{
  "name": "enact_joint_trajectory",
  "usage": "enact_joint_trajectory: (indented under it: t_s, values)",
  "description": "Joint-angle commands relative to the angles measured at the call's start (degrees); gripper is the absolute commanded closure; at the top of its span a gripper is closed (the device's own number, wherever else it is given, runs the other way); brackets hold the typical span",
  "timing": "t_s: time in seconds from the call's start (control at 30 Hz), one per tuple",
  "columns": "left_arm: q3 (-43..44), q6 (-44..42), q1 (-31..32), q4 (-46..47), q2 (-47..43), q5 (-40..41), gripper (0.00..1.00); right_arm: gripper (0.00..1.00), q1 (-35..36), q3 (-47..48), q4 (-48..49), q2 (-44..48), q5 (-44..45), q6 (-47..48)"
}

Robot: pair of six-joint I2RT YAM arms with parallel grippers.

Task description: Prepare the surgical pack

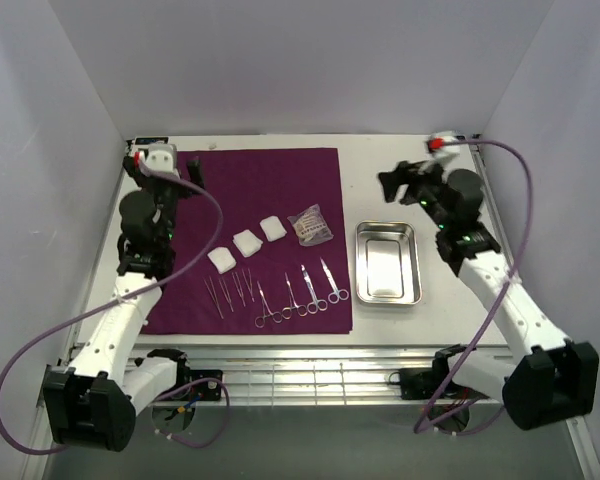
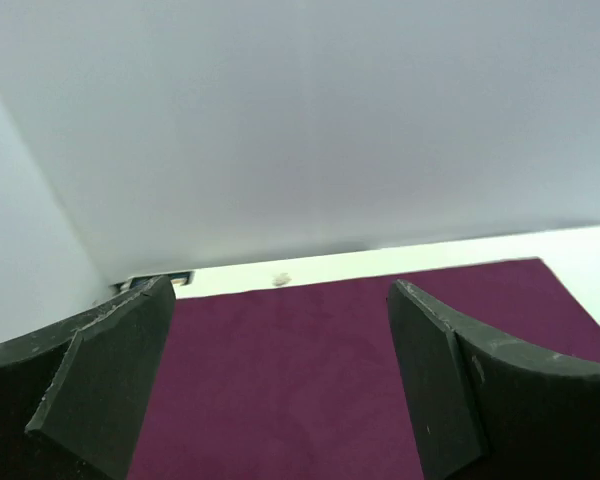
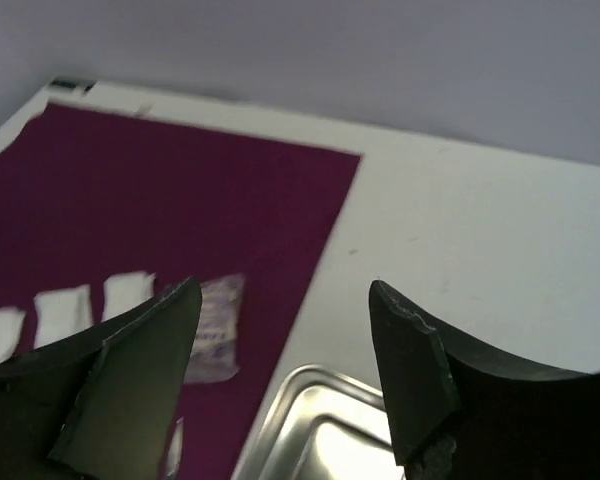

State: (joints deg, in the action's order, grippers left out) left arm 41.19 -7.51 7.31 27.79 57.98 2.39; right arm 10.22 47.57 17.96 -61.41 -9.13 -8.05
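Stage: early | flat deep-purple cloth (image 1: 250,200) spread centre-left, white gauze pads (image 1: 248,243) and metal instruments (image 1: 280,292) laid on it | small steel tray (image 1: 361,262) beside it on the white table (image 1: 380,175) | folding left to do | left gripper (image 2: 280,290) and right gripper (image 3: 280,300): fingers wide apart, holding nothing

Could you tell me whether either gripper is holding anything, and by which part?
Nothing is held: the left gripper and the right gripper both have their jaws open and empty.

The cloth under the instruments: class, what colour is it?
The cloth is deep purple, plain and unpatterned; the top external view shows it best.
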Motion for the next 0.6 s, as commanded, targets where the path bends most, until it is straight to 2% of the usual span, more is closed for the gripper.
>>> enact_joint_trajectory:
  t_s: [0.0,0.03,0.1,0.17,0.27,0.37,0.4,0.57]
  values:
    - [10.7,1.4,0.1,-38.5,5.4,10.0,0.02,0.26,14.8,11.4,-25.4,-6.8,9.7,4.6]
    - [12.8,2.0,0.1,-43.2,6.4,6.5,0.02,0.23,17.4,17.1,-33.5,-11.6,13.7,5.0]
    - [16.4,1.5,0.1,-53.0,7.9,1.2,0.02,0.22,23.4,22.6,-41.1,-16.7,15.4,3.1]
    - [16.6,3.8,0.0,-56.4,8.6,-3.0,0.02,0.25,28.8,28.0,-48.7,-23.1,19.2,1.8]
    - [14.9,6.1,0.0,-60.5,9.3,-7.2,0.02,0.28,34.7,32.0,-54.6,-29.9,23.4,0.8]
    - [13.5,7.1,0.1,-63.8,10.0,-10.3,0.02,0.39,36.4,34.6,-59.1,-35.7,22.0,-2.3]
    - [13.0,7.1,-0.1,-64.3,10.1,-10.9,0.02,0.47,36.4,34.9,-61.3,-36.9,21.4,-3.3]
    - [11.4,6.8,-0.6,-63.5,9.0,-9.3,0.03,0.5,36.8,34.4,-63.3,-41.8,20.2,-4.6]
